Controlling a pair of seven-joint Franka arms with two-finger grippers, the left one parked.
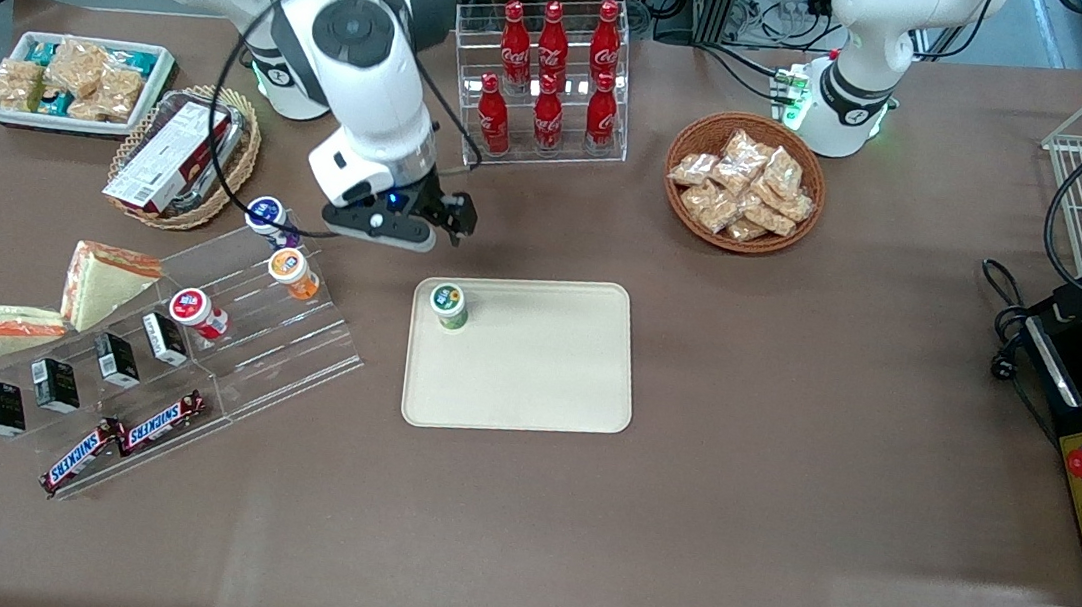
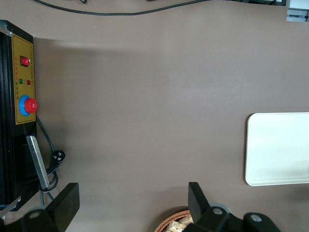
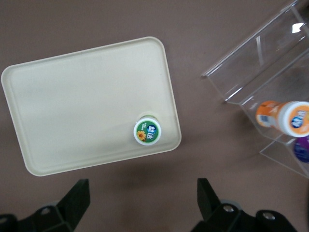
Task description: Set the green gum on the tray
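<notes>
The green gum (image 1: 448, 305) stands upright on the cream-beige tray (image 1: 534, 373), in the tray corner nearest the working arm and farthest from the front camera. Its round white-rimmed green lid faces up in the right wrist view (image 3: 147, 131), on the tray (image 3: 82, 96). My gripper (image 1: 457, 216) hangs open and empty above the bare table, just off that tray corner and farther from the front camera than the gum. Its fingers (image 3: 77, 195) stand wide apart, around nothing, with the gripper (image 3: 142, 193) clear of the gum. An edge of the tray also shows in the left wrist view (image 2: 277, 145).
A clear stepped rack (image 1: 295, 348) beside the tray holds an orange bottle (image 1: 293, 272), a red-lidded bottle (image 1: 196, 311), a blue-lidded bottle (image 1: 267, 216), small black boxes and Snickers bars. A cola bottle rack (image 1: 550, 73) and a basket of snack packets (image 1: 745, 182) stand farther back.
</notes>
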